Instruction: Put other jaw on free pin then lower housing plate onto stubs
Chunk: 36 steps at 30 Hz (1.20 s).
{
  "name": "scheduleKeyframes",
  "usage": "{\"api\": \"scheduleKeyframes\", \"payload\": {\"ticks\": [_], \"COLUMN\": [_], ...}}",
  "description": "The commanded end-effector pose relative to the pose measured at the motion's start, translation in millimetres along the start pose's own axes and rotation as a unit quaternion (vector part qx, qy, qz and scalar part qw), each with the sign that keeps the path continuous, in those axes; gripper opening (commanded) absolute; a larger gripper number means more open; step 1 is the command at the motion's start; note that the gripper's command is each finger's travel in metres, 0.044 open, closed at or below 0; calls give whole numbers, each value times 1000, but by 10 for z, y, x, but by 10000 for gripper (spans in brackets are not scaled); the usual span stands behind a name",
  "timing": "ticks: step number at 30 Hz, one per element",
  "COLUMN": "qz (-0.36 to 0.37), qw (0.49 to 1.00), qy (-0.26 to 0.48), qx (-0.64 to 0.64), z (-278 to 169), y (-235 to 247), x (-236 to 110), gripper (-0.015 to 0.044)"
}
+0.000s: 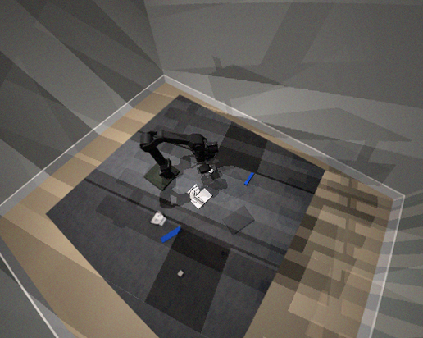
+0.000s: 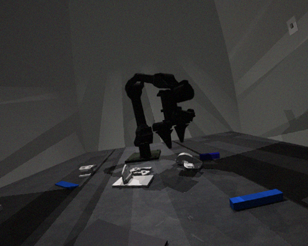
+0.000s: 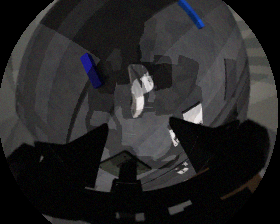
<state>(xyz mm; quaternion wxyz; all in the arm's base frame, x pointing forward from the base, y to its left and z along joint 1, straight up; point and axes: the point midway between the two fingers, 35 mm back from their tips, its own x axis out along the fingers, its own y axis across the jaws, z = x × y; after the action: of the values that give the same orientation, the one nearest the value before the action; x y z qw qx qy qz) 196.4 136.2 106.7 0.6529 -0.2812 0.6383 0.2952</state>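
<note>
"Over the dark counter (image 1: 111, 240) (image 2: 176, 217) (image 3: 165, 40), what is the pincer (image 1: 212, 161) (image 2: 175, 144) (image 3: 139, 123) doing?"

"Hanging released above the curved white piece (image 1: 211, 169) (image 2: 186, 157) (image 3: 139, 106), whose long axis is pointing roughly toward the base plate (image 1: 153, 176) (image 2: 130, 158) (image 3: 112, 164). Shadows are crossing the counter and grey walls (image 1: 318, 41) (image 2: 147, 30)."

Top view: mounted high above the dark mat (image 1: 111, 240), looking steeply down, at far range; the walls enter the frame. Exterior view: low, near mat height, facing the arm base (image 1: 152, 178) (image 2: 129, 160) across the mat at medium range. Wrist view: close behind the fingers, directed down past them. Top and exterior share the arm and white parts.
</note>
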Motion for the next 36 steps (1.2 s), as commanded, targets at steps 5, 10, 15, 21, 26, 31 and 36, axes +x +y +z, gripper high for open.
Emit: {"api": "scheduleKeyframes", "payload": {"ticks": [5, 10, 15, 21, 26, 31, 36], "qz": [-7, -7, -7, -7, -7, -7, -7], "qw": [1000, 1000, 1000, 1000, 1000, 1000, 1000], "qy": [4, 4, 4, 4, 4, 4, 4], "qx": [2, 2, 2, 2, 2, 2, 2], "z": [-22, -15, -11, -10, -12, -18, -25], "y": [18, 15, 13, 11, 11, 11, 11], "x": [46, 128, 209, 306, 387, 467, 546], "gripper": [440, 440, 440, 440, 440, 440, 440]}}
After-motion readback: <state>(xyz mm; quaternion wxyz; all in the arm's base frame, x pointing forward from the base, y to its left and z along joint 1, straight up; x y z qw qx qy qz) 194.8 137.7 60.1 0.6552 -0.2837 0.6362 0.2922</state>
